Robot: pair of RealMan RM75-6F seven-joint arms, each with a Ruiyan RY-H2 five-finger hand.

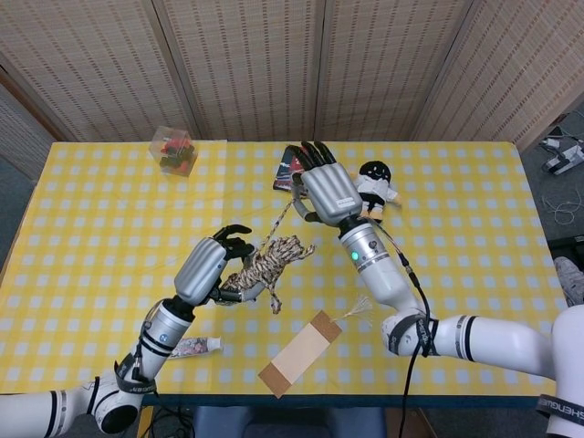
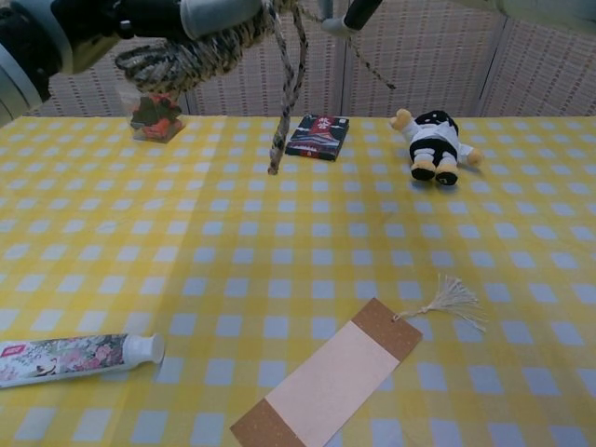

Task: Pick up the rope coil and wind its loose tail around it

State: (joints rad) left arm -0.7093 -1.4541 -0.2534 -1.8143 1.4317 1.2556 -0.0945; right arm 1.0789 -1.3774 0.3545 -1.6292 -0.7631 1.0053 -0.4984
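The rope coil is a thick bundle of speckled beige cord held up above the table. My left hand grips its left end; in the chest view the left hand and rope coil sit at the top left edge. A narrow loop of cord hangs from the coil. The loose tail runs taut up to my right hand, which pinches it above the far side of the table. Only the right hand's fingertips show in the chest view.
On the yellow checked table lie a toothpaste tube, a tasselled bookmark, a dark card box, a plush doll and a clear box of red pieces. Woven screens stand behind.
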